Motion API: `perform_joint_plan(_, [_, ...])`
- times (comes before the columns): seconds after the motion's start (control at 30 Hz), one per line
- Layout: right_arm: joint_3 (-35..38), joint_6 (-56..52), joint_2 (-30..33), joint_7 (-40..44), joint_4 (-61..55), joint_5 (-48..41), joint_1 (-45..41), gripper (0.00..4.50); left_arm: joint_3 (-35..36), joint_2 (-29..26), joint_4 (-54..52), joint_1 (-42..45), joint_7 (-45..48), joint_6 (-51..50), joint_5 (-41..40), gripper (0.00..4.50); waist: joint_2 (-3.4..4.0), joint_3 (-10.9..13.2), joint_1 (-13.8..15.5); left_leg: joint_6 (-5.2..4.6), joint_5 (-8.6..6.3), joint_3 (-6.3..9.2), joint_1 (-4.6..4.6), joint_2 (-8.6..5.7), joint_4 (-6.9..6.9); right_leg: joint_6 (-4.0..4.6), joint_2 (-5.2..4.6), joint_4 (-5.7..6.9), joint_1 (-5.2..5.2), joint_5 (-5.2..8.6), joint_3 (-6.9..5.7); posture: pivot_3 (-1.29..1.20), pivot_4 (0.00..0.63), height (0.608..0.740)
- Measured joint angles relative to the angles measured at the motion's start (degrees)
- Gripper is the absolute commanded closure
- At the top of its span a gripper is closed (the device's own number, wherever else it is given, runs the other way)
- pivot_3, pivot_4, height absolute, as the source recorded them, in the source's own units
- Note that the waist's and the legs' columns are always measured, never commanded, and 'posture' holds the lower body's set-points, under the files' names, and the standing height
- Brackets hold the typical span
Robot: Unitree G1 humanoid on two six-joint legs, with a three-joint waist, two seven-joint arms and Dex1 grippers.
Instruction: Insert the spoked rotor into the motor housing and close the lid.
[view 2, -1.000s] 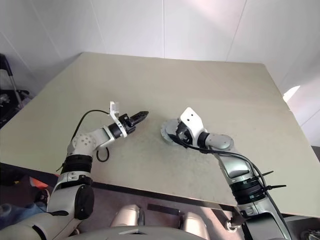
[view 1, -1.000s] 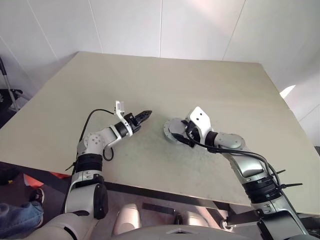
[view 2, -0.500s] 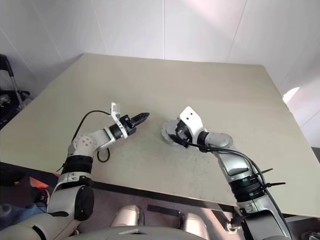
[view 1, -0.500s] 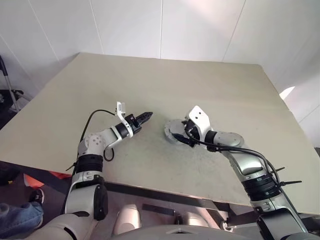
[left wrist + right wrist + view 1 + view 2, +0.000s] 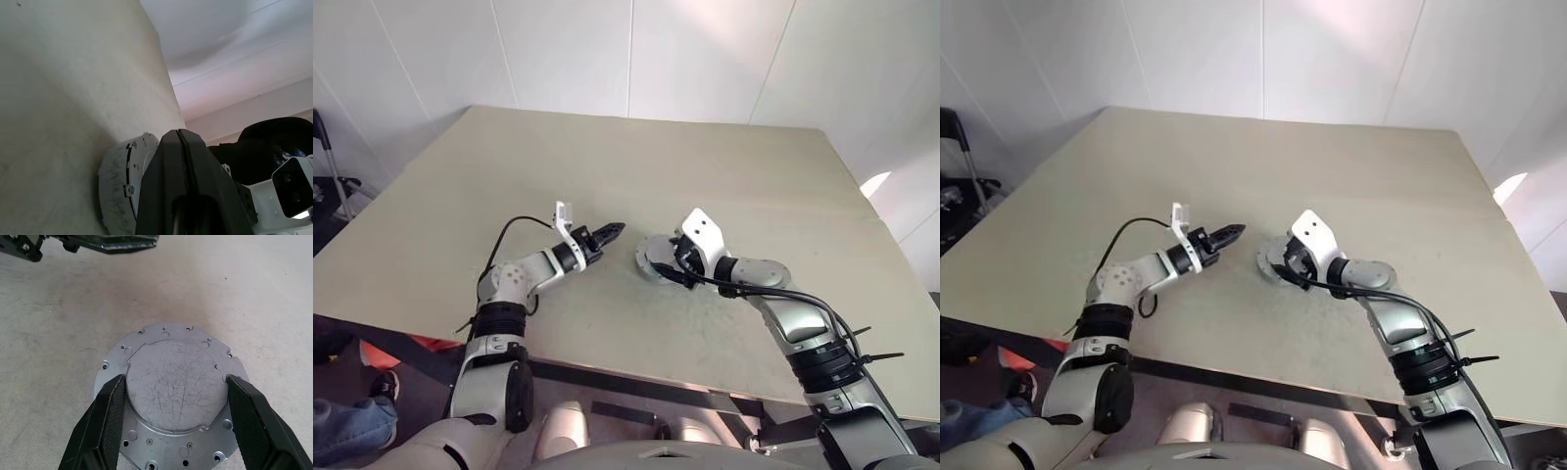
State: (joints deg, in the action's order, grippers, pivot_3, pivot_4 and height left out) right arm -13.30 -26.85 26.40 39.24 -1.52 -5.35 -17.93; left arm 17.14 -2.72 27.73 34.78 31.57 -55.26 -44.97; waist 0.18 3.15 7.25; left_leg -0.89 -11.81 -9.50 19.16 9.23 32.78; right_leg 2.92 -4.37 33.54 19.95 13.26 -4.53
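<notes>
A silver round lid point(image 5: 182, 407) with a scratched raised centre and a flange of small holes lies flat on the motor housing on the beige table point(image 5: 724, 176). My right gripper point(image 5: 176, 379) is shut on it, one black finger against each side of the raised centre. In the left wrist view the motor housing looks like a thick pale disc with a seam round its side. My left gripper point(image 5: 615, 230) is shut and empty, hovering level a short way to the lid's left and pointing at it. The spoked rotor is hidden.
The table's front edge point(image 5: 636, 377) runs close below both arms. Bare tabletop stretches behind and to both sides of the lid. A dark stand point(image 5: 328, 181) is on the floor beyond the table's left edge.
My left gripper has moved right, closer to the lid, still shut. The right gripper and the lid have stayed in place.
</notes>
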Motion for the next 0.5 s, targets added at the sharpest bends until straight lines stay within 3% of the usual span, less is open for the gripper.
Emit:
perform_joint_plan(0.37, [-0.03, -0.01, 0.09, 0.48, 0.31, 0.01, 0.06, 1.41, -4.06, 3.33, 10.97, 6.45, -3.07, -1.50, 4.81, 4.48, 0.18, -0.39, 0.00, -0.08, -0.04, 0.00, 0.02, -0.05, -0.09, -0.10, -0.02, -0.12, -0.01, 0.06, 0.02, 0.00, 0.000, 0.740])
perform_joint_plan(0.5, [-0.25, -0.15, 0.09, -0.08, 1.11, 0.03, 0.30, 1.41, -4.99, 3.36, 12.34, 7.10, -3.19, -1.28, 6.23, 4.48, 0.28, -0.79, 0.05, -0.15, -0.10, 0.03, -0.50, -0.14, -0.31, -0.19, -0.05, -0.55, -0.79, 0.11, 0.01, 0.00, 0.000, 0.740])
